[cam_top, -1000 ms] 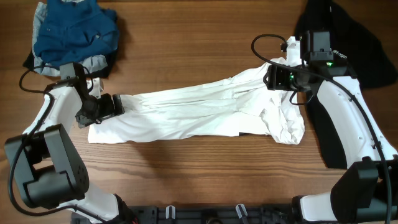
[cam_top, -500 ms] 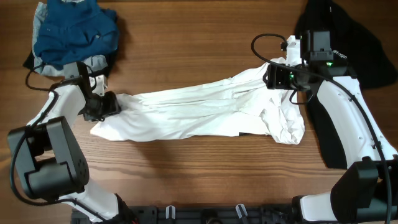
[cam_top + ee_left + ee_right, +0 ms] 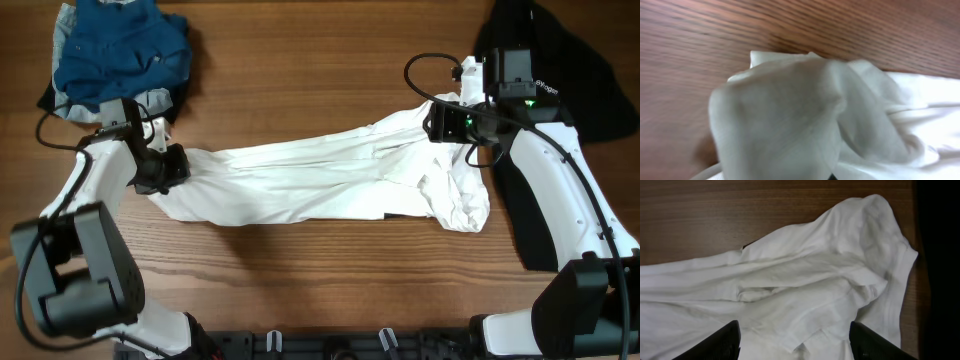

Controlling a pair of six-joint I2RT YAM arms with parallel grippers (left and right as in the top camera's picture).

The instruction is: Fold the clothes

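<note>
The white T-shirt [image 3: 320,180] lay drawn out in a long, rumpled band across the middle of the table [image 3: 320,60]. Its right end was heaped in loose folds, and no print showed on the side that faced up. The left claw [image 3: 166,168] was clamped together on the shirt's left end. Its own camera saw only a wad of cloth bulging close to the lens, so how much fabric it held could not be told. A thin pinch there could have slipped free under a firm pull. A thick wad, on the other hand, could have dragged several layers along and set creases into any fold. The right claw [image 3: 795,337] hung over the heaped end with its fingers [image 3: 725,340] apart and nothing between them. With that end unheld, a tug from the left would likely have slid the whole shirt toward the blue garment [image 3: 120,50] piled at the far left corner, just beside the left claw, and tangled the two. If the right claw had come down where it hung, it might have caught a ridge of bunched cloth rather than a clean hem or shoulder, leaving the shirt twisted. The black garment [image 3: 560,60] lay at the far right, partly under the right arm [image 3: 560,190], and a sweep of that arm could have dragged it along. No basket, bin or other container was in view, and all the clothes rested directly on the table.
</note>
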